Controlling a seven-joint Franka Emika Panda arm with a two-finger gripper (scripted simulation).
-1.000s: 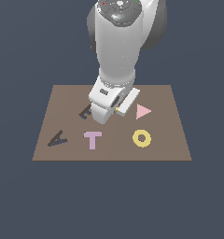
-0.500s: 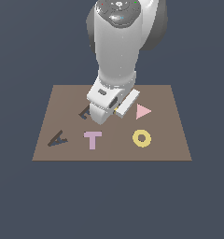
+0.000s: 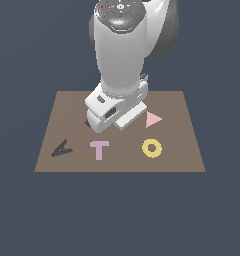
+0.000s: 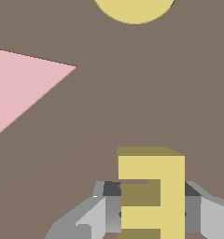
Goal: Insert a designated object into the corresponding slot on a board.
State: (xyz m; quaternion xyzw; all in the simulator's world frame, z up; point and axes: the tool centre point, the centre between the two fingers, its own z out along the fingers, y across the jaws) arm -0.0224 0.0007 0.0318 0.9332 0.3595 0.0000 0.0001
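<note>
In the wrist view my gripper point(image 4: 151, 212) is shut on the yellow E block point(image 4: 151, 186), with one grey finger point(image 4: 107, 207) on each side of it, just above the brown board point(image 4: 132, 93). In the exterior view the gripper hand point(image 3: 112, 114) hangs low over the board point(image 3: 182, 155) left of its middle and hides the E block. Only a dark sliver of the slot point(image 3: 87, 123) shows at the hand's left edge. I cannot tell whether the block touches the board.
On the board lie a pink triangle point(image 3: 153, 119) point(image 4: 25, 84), a yellow O ring point(image 3: 152, 148) point(image 4: 134, 8) and a light purple T point(image 3: 99, 149). A dark A-shaped recess point(image 3: 61, 149) is at the exterior view's left front.
</note>
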